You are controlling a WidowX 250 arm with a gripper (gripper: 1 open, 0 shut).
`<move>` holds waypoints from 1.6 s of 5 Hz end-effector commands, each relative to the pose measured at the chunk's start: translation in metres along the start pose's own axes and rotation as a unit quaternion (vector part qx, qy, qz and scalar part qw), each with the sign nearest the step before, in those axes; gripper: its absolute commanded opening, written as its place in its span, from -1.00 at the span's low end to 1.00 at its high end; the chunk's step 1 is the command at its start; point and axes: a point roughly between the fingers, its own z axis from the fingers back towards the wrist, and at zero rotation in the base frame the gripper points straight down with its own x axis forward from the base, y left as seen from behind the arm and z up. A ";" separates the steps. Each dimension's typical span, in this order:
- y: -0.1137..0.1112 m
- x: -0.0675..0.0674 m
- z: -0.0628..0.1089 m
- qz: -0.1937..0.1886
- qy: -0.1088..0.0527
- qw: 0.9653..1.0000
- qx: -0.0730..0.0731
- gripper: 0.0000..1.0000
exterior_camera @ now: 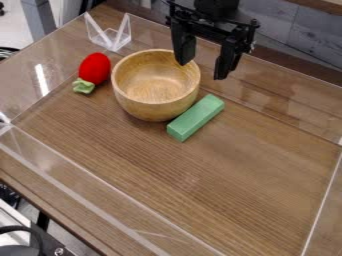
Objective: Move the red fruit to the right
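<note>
The red fruit (94,68) is a small bright red strawberry-like toy with a light green leafy cap at its lower left, lying on the wooden table to the left of the wooden bowl (156,84). My gripper (202,62) hangs open above the bowl's far right rim, pointing straight down, with nothing between its black fingers. It is well to the right of the fruit.
A green rectangular block (195,118) lies just right of the bowl. A clear plastic stand (110,35) sits behind the fruit. Transparent walls (27,150) enclose the table top.
</note>
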 end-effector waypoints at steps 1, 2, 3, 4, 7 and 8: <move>0.011 0.001 -0.005 0.033 0.011 0.999 -0.004 1.00; 0.033 0.000 -0.008 0.068 0.011 0.998 -0.011 1.00; 0.083 0.001 -0.009 0.066 0.003 0.998 -0.012 1.00; 0.131 0.000 -0.012 0.053 -0.011 0.998 -0.011 1.00; 0.197 0.008 -0.050 0.086 -0.018 0.996 -0.024 -1.00; 0.197 0.007 -0.045 0.077 -0.019 0.996 -0.029 1.00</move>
